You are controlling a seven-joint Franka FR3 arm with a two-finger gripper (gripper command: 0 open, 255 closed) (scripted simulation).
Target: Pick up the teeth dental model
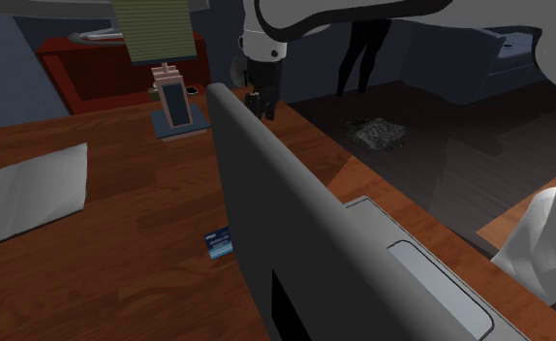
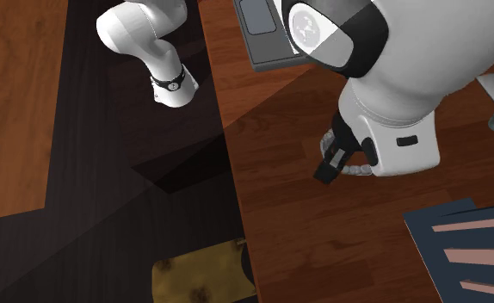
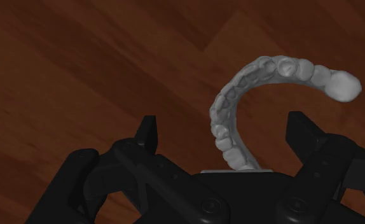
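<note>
The teeth dental model [image 3: 235, 102] is a pale grey curved arch of teeth lying on the reddish wooden table [image 3: 79, 63]. My black gripper [image 3: 226, 133] is open right over it, one finger on each side of the arch's near end, neither one touching it. From the second exterior view, the gripper [image 2: 330, 163] points down at the table and bits of the model [image 2: 350, 171] peek out beneath the white hand. In the shoulder view the gripper [image 1: 262, 105] hangs low behind the laptop's lid edge.
An open grey laptop [image 1: 266, 223] stands close in the shoulder view's foreground. A small blue card [image 1: 218, 242] lies beside it, a flat white sheet lies at the left, and a table lamp [image 1: 176, 102] is at the back. The lamp's dark blue base with pink slats stands near the hand. The table edge [image 2: 232, 172] drops to dark floor.
</note>
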